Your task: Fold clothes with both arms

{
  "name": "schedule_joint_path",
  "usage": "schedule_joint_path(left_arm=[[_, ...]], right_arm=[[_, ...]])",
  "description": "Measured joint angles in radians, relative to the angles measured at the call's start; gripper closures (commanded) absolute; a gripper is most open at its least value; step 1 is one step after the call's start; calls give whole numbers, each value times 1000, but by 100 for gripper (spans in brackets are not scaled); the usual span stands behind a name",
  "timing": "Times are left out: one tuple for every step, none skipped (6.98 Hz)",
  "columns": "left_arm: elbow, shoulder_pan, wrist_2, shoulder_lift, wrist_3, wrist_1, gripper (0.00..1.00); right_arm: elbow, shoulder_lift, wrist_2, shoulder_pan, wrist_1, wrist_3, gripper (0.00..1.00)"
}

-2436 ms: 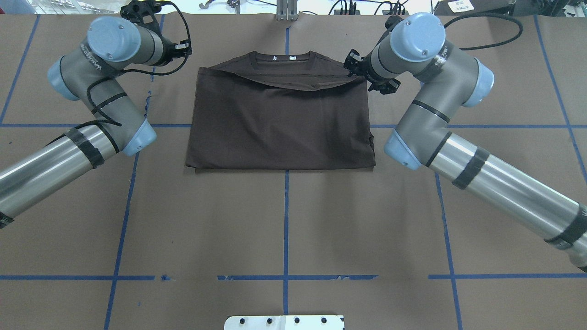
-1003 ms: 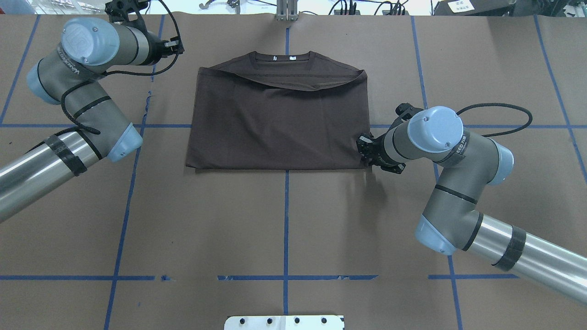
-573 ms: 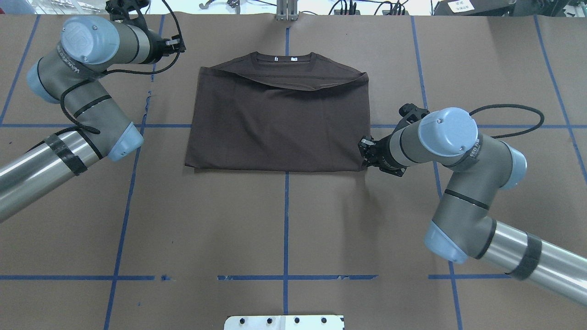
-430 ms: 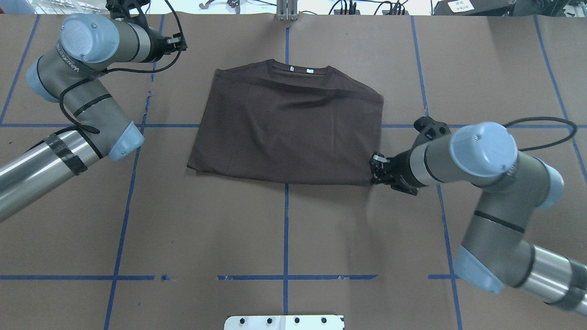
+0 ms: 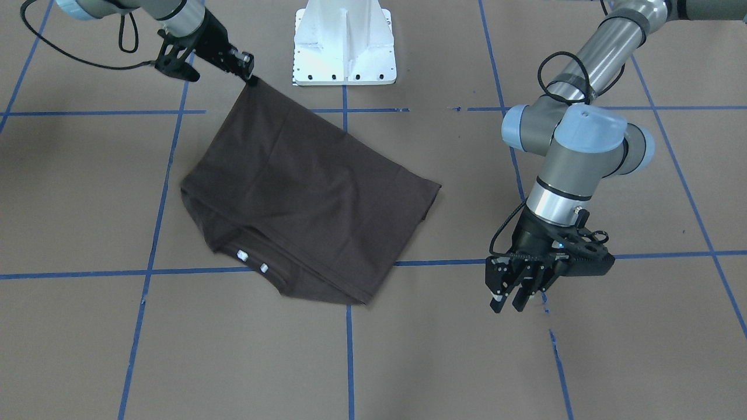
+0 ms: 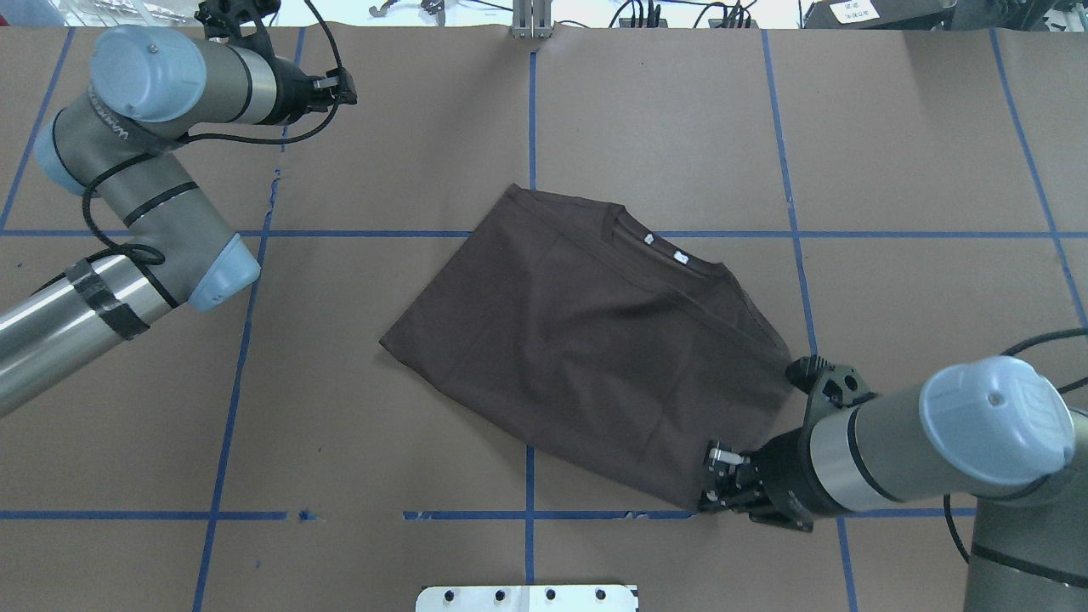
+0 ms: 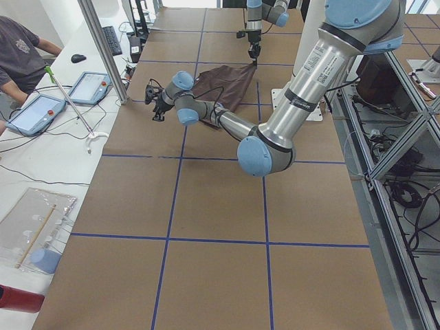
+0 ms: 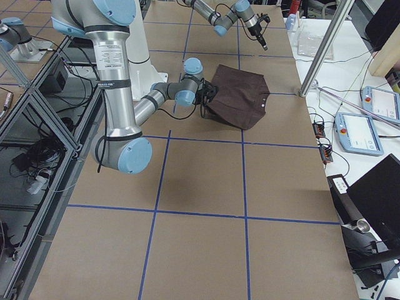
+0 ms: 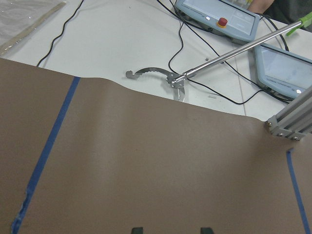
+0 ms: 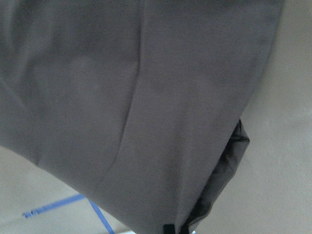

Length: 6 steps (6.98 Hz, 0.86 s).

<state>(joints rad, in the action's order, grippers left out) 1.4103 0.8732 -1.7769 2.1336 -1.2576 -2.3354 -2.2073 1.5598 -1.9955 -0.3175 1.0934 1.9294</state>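
The dark brown t-shirt, folded into a rectangle, lies slantwise on the brown table cover, collar and white neck tags turned to the far right. My right gripper is shut on its near right corner; in the front view that corner hangs stretched from the right gripper. In the right wrist view the t-shirt fills about two thirds of the frame. Well clear of the cloth at the far left, my left gripper is open and empty; its fingertips stand apart over bare cover.
The white pedestal base sits at the near middle edge. Blue tape lines grid the cover. Past the far edge lie a metal grabber tool, cables and pendants. A person sits at that side.
My right gripper came down from the t-shirt's far right corner to its near right one, shut on it and pulled it near and right, so the shirt slid and swung round. My left arm drew back slightly.
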Motion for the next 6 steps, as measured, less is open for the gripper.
schedule_joint_path(left_arm=[[86, 0, -81, -48, -35, 1, 43], [169, -2, -174, -87, -119, 7, 42], [233, -10, -263, -120, -222, 16, 42], [294, -47, -300, -171, -309, 23, 42], [337, -103, -285, -217, -357, 27, 39], [347, -172, -243, -235, -395, 29, 38]], right_arm=[[-20, 11, -1, 46, -1, 7, 0], [-24, 12, 4, 45, -1, 7, 0], [-26, 10, 7, -8, -1, 4, 0], [-26, 6, 7, -103, -1, 2, 0], [-24, 1, 7, -201, -1, 0, 0], [-23, -2, 7, -284, -1, -3, 0]])
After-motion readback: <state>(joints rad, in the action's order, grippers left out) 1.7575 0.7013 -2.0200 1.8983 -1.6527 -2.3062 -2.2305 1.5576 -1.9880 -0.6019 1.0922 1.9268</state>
